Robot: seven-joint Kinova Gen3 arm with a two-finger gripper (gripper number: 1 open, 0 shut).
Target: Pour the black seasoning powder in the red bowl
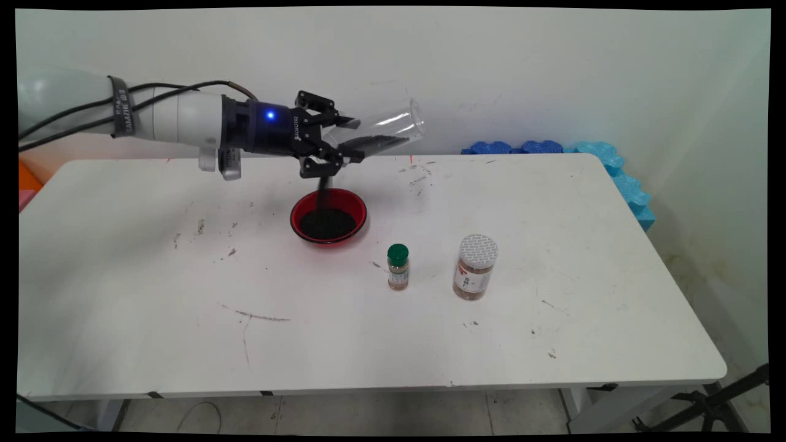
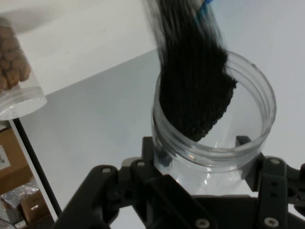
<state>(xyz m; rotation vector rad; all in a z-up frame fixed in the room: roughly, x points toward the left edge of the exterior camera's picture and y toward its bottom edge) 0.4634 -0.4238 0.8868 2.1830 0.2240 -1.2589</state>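
Stretching across a scuffed white table (image 1: 368,344) set against a pale wall, with blue foam pieces (image 1: 552,148) along the far right edge, the black gripper (image 1: 336,142) clamps a clear plastic jar (image 1: 384,132) between closed jaws, the jar's long axis near horizontal, its mouth tipped down directly above a red bowl (image 1: 329,216). Black granules (image 2: 195,95) stream into the bowl's dark heap. Well apart toward the near right stand a white-lidded jar (image 1: 475,267) and a smaller green-capped spice bottle (image 1: 398,267).
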